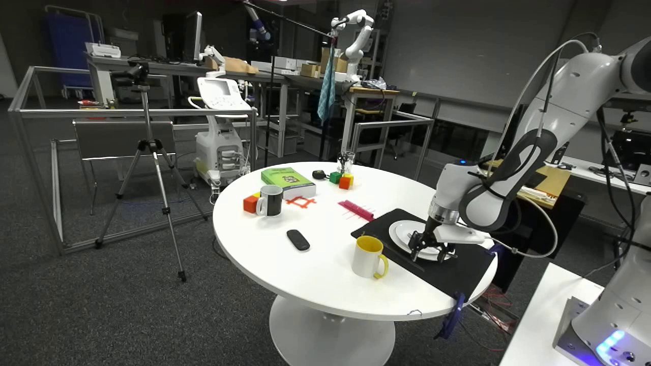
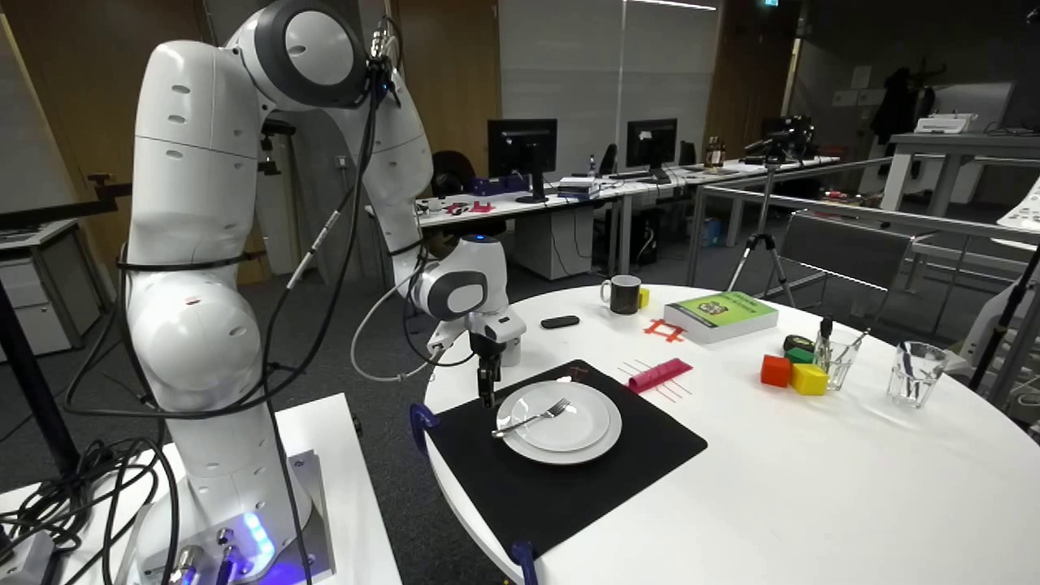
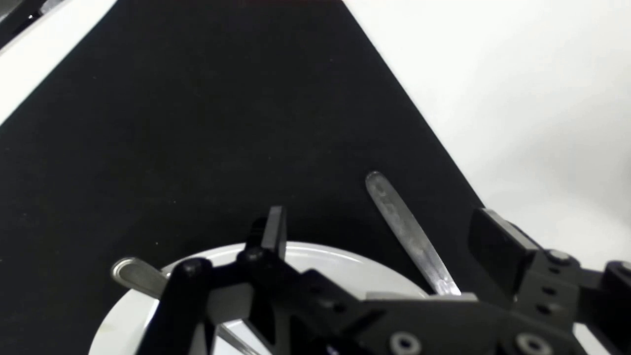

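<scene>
On the black mat (image 2: 634, 463), just beside the big plate (image 2: 561, 457), lies a shiny knife (image 3: 406, 229). It is long and thin and lies flat. In the wrist view it slants from the upper left down to the lower right, almost the same way as the mat's right edge in that view. Its round end points up and to the left. The far lower end goes behind the gripper (image 3: 382, 227), so I can't tell which end is for cutting.

The gripper's two fingers are spread wide apart. In the wrist view the knife shows in the gap between them, and the left one in that view covers a bit of the plate's rim. I can't tell if the tips touch the mat.

A small plate (image 2: 581, 435) sits on the big one. A fork (image 2: 532, 419) lies slanted across them. In an exterior view its prongs point to the upper right, and its handle pokes past the rim at the lower left.

The mat lies on a round white table (image 2: 772, 487). A white mug (image 1: 363, 259), yellow inside, stands upright near the mat. A bright pink thing (image 2: 660, 375) lies just beside it too.
</scene>
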### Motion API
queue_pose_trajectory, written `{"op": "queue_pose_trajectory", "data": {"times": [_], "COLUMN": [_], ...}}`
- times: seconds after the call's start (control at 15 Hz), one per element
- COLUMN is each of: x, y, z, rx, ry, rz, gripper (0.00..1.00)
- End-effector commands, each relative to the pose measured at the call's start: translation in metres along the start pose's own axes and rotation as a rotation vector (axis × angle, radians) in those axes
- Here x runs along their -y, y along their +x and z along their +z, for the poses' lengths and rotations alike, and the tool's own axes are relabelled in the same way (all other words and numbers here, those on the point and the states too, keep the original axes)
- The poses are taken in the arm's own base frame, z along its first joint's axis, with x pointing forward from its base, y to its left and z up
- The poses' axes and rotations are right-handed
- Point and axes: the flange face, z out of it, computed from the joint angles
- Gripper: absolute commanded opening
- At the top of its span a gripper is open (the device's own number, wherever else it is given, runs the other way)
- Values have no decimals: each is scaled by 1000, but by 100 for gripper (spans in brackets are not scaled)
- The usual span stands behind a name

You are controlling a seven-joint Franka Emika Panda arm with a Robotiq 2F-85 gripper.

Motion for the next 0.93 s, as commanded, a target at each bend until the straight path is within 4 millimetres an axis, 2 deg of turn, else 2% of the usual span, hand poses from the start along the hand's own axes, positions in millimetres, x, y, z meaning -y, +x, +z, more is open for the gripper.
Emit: {"op": "queue_pose_trajectory", "data": {"times": [0.0,0.87], "x": [4,4], "y": [-3,2], "z": [9,16], "rx": [-14,-32], "ry": [0,-17], "rz": [15,3], "gripper": [100,100]}}
